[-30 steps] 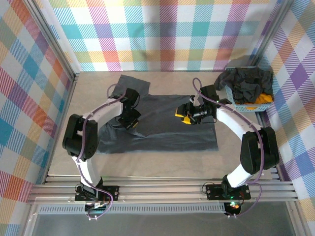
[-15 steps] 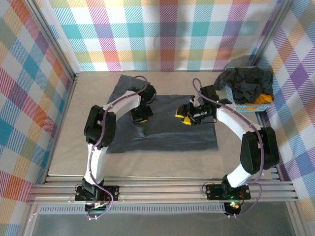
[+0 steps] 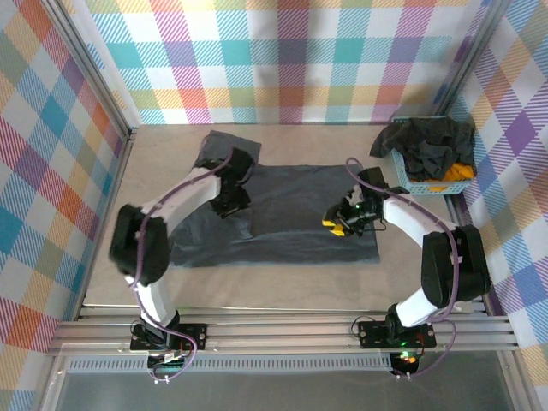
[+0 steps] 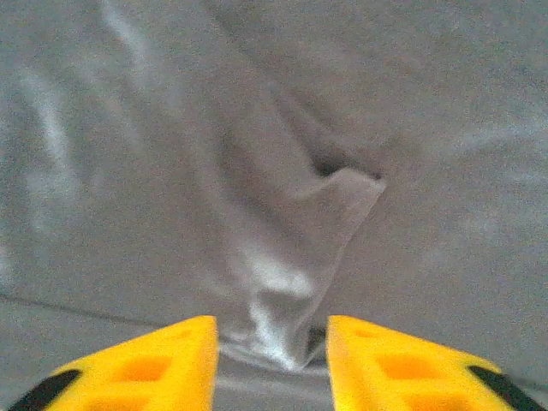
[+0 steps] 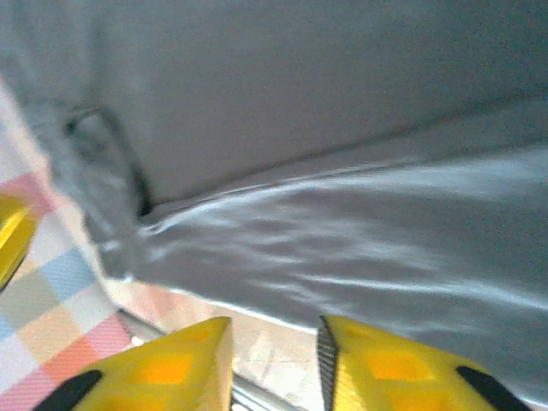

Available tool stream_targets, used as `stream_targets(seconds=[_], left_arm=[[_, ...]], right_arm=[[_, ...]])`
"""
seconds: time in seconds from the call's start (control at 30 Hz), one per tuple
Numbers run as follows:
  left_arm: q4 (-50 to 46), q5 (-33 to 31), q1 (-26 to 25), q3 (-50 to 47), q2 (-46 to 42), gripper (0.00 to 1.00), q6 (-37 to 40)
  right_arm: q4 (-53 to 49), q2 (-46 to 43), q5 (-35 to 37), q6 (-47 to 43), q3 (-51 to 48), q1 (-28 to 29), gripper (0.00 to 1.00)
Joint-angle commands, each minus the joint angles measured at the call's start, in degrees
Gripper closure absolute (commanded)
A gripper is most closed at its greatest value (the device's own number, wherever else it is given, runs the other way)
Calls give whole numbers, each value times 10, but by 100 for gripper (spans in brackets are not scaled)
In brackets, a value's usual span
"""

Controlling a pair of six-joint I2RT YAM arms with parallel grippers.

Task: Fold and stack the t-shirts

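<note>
Pinching a ridge of the dark grey t-shirt [image 3: 291, 214] spread mid-table, the left gripper [image 3: 231, 201] had swung back left while the right gripper [image 3: 336, 226], parted and empty, dropped nearer, so folding remained unfinished.

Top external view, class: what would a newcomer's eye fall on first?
A dark grey t-shirt lies spread across the table, the left claw and right claw over it. At the far right corner, a light blue basket overflows with dark shirts and one orange-yellow one.

Overhead view faces downward; wrist views close on t-shirt [image 3: 291, 224].
</note>
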Motion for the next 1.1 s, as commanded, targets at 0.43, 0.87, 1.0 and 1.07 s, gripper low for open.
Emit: stream_targets(seconds=[0.43,0.87,1.0,1.07], left_arm=[[48,49,109,-252,-23,86,-73],[3,9,113,-306,-120,81,-81],[-17,-29,118,-170,-122,66,-53],[-17,-31,132,-71,-78,62,-35]], right_arm=[[-194,171,147,-43,53,47,69],[-233,133,128,-45,52,81,62],[-201,83,138,-45,110,79,52],[-167,68,150,-44,148,77,51]])
